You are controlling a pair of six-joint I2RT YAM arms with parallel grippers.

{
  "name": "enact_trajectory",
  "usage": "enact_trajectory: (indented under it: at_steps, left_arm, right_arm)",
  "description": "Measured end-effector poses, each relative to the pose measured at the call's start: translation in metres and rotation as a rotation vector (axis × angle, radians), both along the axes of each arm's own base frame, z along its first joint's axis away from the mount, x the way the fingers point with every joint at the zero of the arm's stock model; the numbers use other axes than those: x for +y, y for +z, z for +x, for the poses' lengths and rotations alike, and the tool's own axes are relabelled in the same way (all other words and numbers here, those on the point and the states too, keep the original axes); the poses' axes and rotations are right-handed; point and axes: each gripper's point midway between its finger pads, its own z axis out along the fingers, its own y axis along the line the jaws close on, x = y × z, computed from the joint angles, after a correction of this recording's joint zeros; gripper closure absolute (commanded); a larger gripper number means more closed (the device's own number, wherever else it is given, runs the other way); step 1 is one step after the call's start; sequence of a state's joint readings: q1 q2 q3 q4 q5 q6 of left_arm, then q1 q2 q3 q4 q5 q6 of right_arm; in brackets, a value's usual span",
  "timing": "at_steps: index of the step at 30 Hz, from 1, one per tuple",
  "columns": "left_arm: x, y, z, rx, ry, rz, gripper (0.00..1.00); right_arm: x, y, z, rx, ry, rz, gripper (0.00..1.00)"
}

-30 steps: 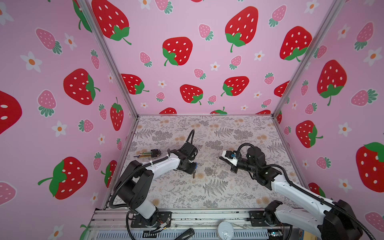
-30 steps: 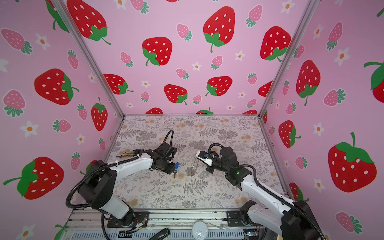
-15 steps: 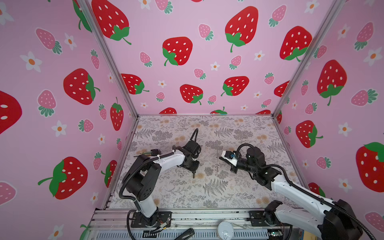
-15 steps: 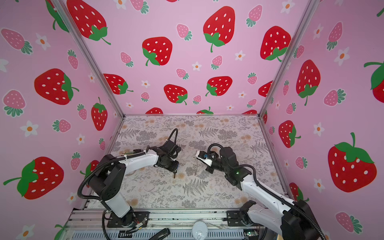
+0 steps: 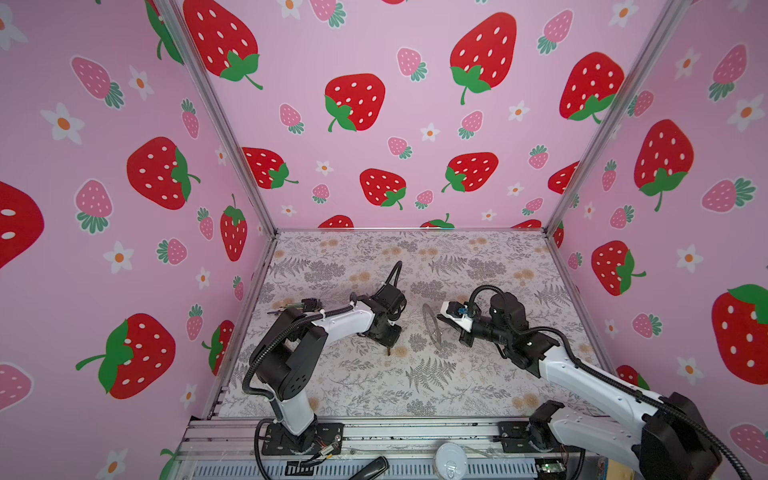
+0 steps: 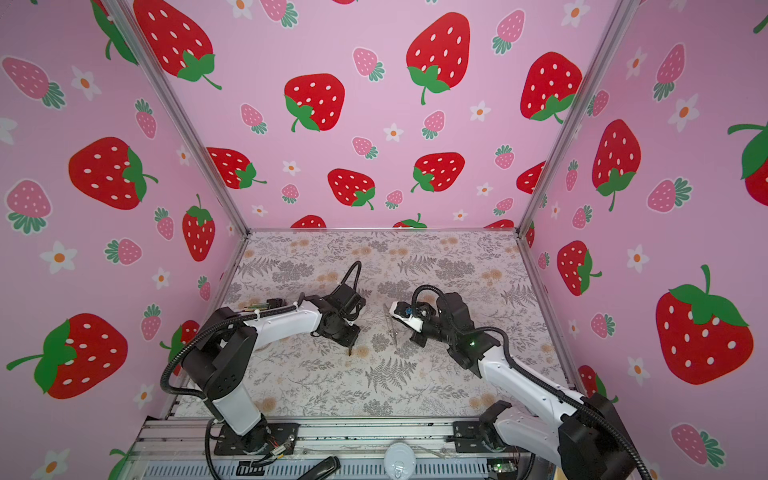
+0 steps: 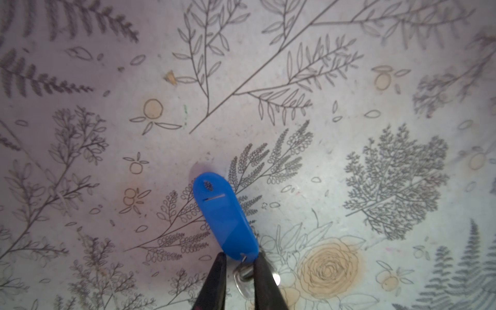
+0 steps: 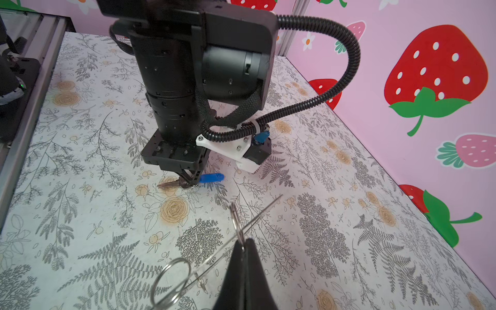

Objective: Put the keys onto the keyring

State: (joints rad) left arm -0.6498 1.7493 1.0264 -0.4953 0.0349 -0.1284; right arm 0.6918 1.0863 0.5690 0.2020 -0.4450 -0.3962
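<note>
Lowered meanwhile, the left gripper (image 7: 240, 259) straddles the key (image 7: 224, 214) on the mat (image 7: 349, 107); whether it pinches cannot be told. At two o'clock the right gripper (image 8: 243, 245) clenches the keyring (image 5: 432, 326) upright. Grasping step, it seems; next needs a firm pinch, then lift.

- Pale table mat printed with grey ferns and tan roses (image 5: 374, 395) fills the floor.
- Pink strawberry-print walls (image 5: 395, 124) box it in.
- Dark bundle of thin yellow-green-tipped tools (image 5: 298, 306) lies at the mat's left edge.

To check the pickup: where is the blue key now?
In both wrist views the blue key lies on the table between the fingertips of the left gripper, left of the upright keyring.
</note>
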Motion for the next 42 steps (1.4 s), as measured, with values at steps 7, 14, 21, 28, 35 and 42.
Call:
enact_trajectory:
  at_steps: [7, 14, 21, 28, 35, 42]
  left_arm:
    - [-0.004, 0.003, 0.002, -0.015, -0.01, -0.001, 1.0]
    - [-0.008, 0.015, 0.002, -0.042, -0.028, -0.018, 1.0]
    - [-0.015, 0.054, 0.004, -0.123, -0.07, -0.097, 1.0]
    - [-0.017, 0.088, -0.013, -0.257, -0.169, -0.236, 1.0]
    - [-0.023, 0.128, -0.037, -0.503, -0.348, -0.43, 1.0]
    - [-0.032, 0.155, -0.046, -0.65, -0.492, -0.514, 1.0]
  right_arm:
    - [0.0, -0.002, 0.0, 0.003, 0.001, -0.004, 1.0]
    - [0.0, -0.002, 0.0, 0.002, 0.001, -0.005, 1.0]
    - [0.001, -0.002, 0.0, -0.006, 0.002, -0.009, 1.0]
    - [0.002, -0.002, -0.003, -0.018, 0.023, -0.012, 1.0]
    - [0.005, -0.006, -0.015, -0.023, 0.105, -0.03, 1.0]
    - [0.013, 0.002, -0.023, -0.018, 0.184, -0.019, 1.0]
